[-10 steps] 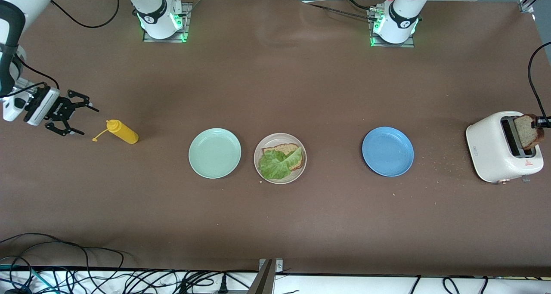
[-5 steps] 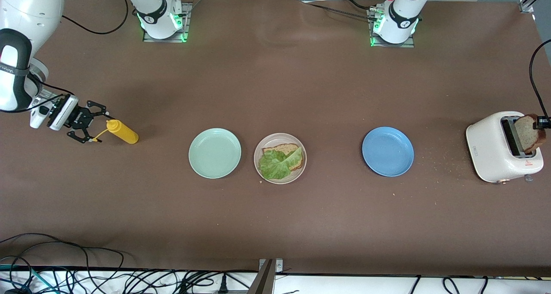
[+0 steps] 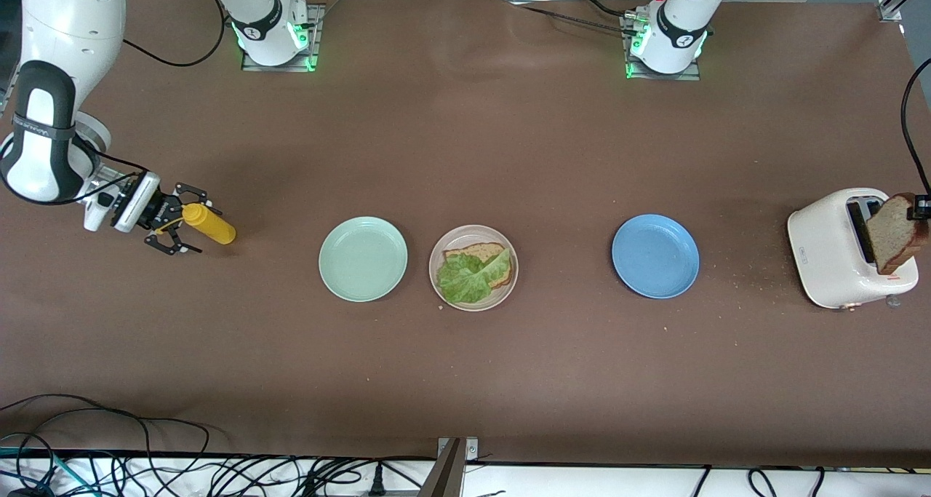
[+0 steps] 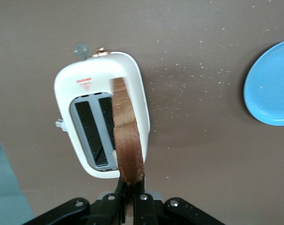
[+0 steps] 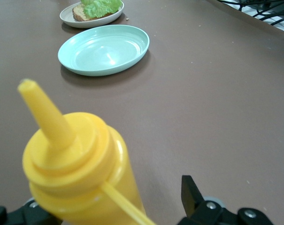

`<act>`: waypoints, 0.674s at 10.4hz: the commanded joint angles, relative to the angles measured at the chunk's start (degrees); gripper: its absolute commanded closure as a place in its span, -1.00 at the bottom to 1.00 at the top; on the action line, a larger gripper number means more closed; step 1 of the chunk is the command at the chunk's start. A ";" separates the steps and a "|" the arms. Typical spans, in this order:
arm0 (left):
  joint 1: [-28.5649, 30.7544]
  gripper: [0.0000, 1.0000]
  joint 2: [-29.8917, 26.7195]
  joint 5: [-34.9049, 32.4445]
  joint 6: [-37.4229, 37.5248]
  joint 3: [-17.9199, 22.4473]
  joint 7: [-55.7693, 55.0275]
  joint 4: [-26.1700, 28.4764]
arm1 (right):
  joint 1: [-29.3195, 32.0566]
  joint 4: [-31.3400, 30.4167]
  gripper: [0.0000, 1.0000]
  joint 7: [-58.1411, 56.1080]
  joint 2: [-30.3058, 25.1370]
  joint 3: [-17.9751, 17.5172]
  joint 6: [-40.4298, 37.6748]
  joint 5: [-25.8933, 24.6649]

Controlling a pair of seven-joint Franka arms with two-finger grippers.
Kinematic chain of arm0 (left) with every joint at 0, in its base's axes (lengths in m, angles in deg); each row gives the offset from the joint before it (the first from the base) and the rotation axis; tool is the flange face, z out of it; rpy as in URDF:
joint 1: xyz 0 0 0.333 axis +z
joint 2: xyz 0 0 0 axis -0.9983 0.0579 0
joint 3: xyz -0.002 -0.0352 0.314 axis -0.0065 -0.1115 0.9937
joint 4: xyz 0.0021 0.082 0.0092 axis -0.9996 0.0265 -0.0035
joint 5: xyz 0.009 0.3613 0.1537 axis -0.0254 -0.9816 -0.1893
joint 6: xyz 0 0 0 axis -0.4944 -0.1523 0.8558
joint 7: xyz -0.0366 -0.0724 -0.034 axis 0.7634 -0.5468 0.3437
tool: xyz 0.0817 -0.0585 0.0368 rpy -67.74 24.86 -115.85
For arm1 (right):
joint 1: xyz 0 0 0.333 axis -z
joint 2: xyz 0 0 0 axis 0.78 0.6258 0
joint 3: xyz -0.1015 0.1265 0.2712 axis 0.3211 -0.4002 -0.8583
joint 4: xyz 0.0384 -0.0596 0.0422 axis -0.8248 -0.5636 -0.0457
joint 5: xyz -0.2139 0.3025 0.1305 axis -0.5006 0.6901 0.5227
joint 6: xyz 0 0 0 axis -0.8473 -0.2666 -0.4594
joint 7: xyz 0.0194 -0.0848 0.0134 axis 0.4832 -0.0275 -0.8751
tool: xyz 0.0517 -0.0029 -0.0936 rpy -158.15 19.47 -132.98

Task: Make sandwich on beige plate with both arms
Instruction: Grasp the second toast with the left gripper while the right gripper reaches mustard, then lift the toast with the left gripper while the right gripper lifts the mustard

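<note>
The beige plate (image 3: 435,265) sits mid-table with a brown bread slice (image 3: 481,251) and a green lettuce leaf (image 3: 467,279) on it; both show in the right wrist view (image 5: 102,7). My left gripper (image 3: 922,207) is shut on a second bread slice (image 3: 893,233) and holds it over the white toaster (image 3: 825,257). In the left wrist view the slice (image 4: 126,136) hangs from the gripper (image 4: 131,192), clear of the toaster's slots (image 4: 92,136). My right gripper (image 3: 178,228) is open around the cap end of a yellow squeeze bottle (image 3: 212,228) that stands on the table.
A mint-green plate (image 3: 363,258) lies beside the beige plate toward the right arm's end. A blue plate (image 3: 654,255) lies toward the left arm's end. Crumbs are scattered between the blue plate and the toaster. Cables run along the table edge nearest the front camera.
My right gripper has moved across to the yellow bottle and now straddles its cap end. My left gripper has lifted the bread slice out of the toaster slot.
</note>
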 commanded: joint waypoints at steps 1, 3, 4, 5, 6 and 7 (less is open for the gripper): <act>-0.30 1.00 2.11 8.56 3.67 0.29 -3.26 -3.40 | 0.37 0.27 0.43 -1.62 0.92 -0.60 -0.17 1.96; -3.88 1.00 2.11 11.06 4.63 0.20 -3.98 -2.97 | -1.29 0.79 1.00 -1.01 0.75 -0.69 0.44 2.75; -6.17 1.00 2.54 12.72 4.90 0.12 -5.81 -2.70 | -2.61 2.36 1.00 0.04 0.66 -0.61 1.67 2.75; -7.93 1.00 3.51 17.43 4.99 0.03 -8.17 -2.44 | -4.36 4.03 1.00 1.70 0.31 -0.52 4.46 2.67; -9.86 1.00 4.99 21.83 4.99 -0.32 -8.55 -2.09 | -7.51 5.44 1.00 4.50 0.22 0.00 7.36 2.32; -12.23 1.00 6.23 25.44 4.99 -0.41 -9.94 -2.08 | -11.72 6.59 1.00 7.49 0.04 1.58 11.13 1.97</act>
